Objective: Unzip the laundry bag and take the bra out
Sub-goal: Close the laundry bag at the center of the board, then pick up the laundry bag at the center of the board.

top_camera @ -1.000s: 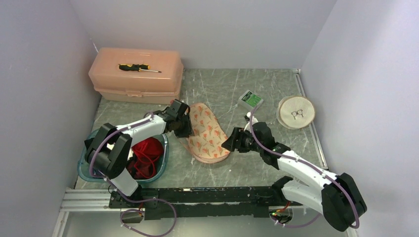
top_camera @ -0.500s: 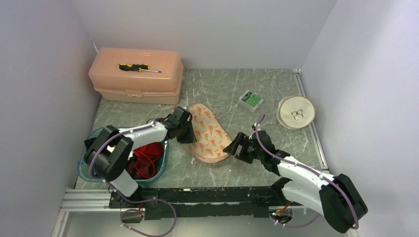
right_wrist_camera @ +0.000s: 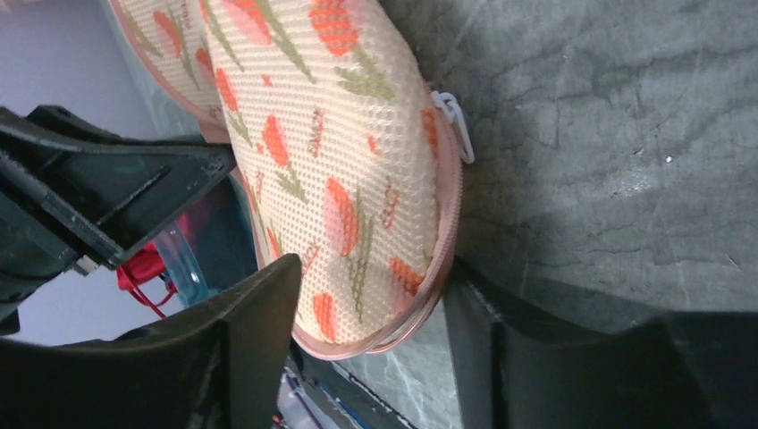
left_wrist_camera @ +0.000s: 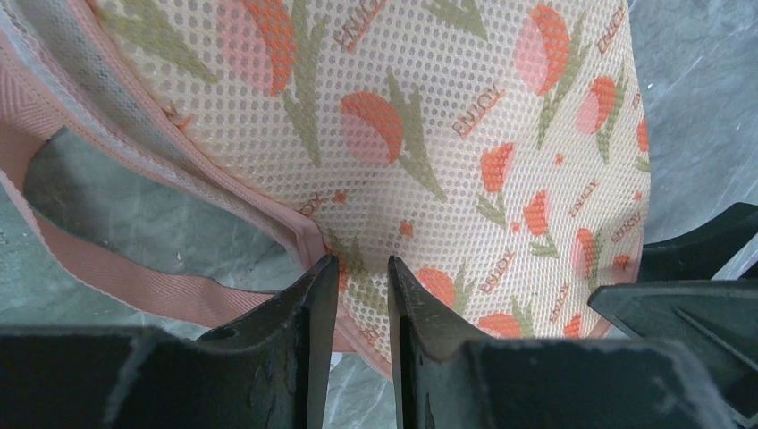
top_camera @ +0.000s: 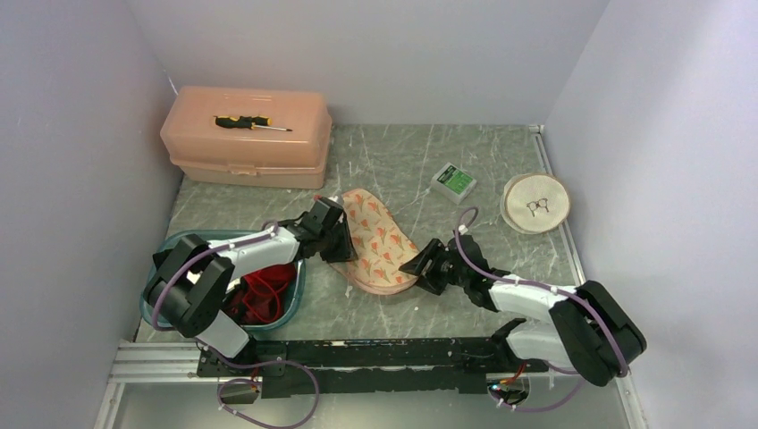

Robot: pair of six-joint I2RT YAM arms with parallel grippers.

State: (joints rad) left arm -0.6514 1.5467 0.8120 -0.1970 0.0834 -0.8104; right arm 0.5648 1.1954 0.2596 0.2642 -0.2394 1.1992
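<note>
bra [top_camera: 266, 284] in teal tub [top_camera: 298, 282], bench's near-left corner | left claw [left_wrist_camera: 362, 268] part open over laundry bag [top_camera: 375, 239] rim | right claw [right_wrist_camera: 374, 268] wide astride bag's end, clamping: cannot tell | risk: opposed pulls slip mesh from any pinch

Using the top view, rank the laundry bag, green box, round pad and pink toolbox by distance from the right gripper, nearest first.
1. laundry bag, beside the right gripper, on its left.
2. green box, farther back.
3. round pad, back right.
4. pink toolbox, back left corner.
</note>
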